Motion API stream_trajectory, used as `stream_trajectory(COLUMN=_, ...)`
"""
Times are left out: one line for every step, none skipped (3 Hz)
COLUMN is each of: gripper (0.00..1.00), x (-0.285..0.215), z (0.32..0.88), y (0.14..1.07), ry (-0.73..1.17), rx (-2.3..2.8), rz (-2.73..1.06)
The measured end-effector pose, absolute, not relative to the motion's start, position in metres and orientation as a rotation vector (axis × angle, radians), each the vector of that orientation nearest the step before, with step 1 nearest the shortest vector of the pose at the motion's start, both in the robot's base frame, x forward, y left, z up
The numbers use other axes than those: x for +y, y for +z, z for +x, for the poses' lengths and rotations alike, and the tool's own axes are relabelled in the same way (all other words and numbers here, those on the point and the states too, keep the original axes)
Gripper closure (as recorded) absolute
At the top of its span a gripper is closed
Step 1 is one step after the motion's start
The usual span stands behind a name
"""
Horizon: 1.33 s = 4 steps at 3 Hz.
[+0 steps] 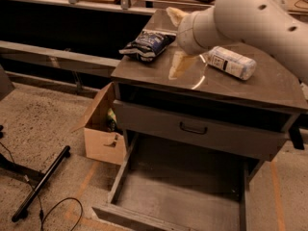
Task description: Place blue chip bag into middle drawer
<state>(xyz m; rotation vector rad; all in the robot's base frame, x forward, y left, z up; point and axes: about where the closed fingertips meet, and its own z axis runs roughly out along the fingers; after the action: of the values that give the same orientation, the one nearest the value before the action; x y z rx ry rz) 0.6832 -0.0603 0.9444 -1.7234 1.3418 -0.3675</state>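
Note:
The blue chip bag (147, 44) lies crumpled at the back left of the grey cabinet top (226, 88). My gripper (174, 40) hangs just right of the bag, above the top and not touching it. Its two cream fingers (180, 65) are spread apart with nothing between them. The white arm comes in from the upper right. The middle drawer (154, 121) shows its flat grey front with the small black handle (192, 128) below the top. A dark gap shows above its front panel.
A clear plastic bottle with a white label (232, 61) lies on the top, right of the gripper. The lowest drawer (183, 196) is pulled out wide. An open cardboard box (101, 131) stands at the cabinet's left. A black bar (43, 182) and a cable (57, 211) lie on the floor.

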Motion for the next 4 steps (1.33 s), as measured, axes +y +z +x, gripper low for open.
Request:
stream_trajectory(gripper=0.0, x=-0.05, z=0.738, y=0.939, ry=-0.456, rx=1.271, rz=-1.74)
stream_trajectory(gripper=0.0, x=-0.047, z=0.745, y=0.94, ry=-0.464, rx=1.262, rz=-1.741)
stream_trajectory(gripper=0.0, x=-0.044, z=0.745, y=0.938, ry=-0.471, rx=1.255, rz=-1.74)
stream_trajectory(gripper=0.0, x=-0.041, z=0.763, y=0.934, ry=-0.494, rx=1.219, rz=-1.742)
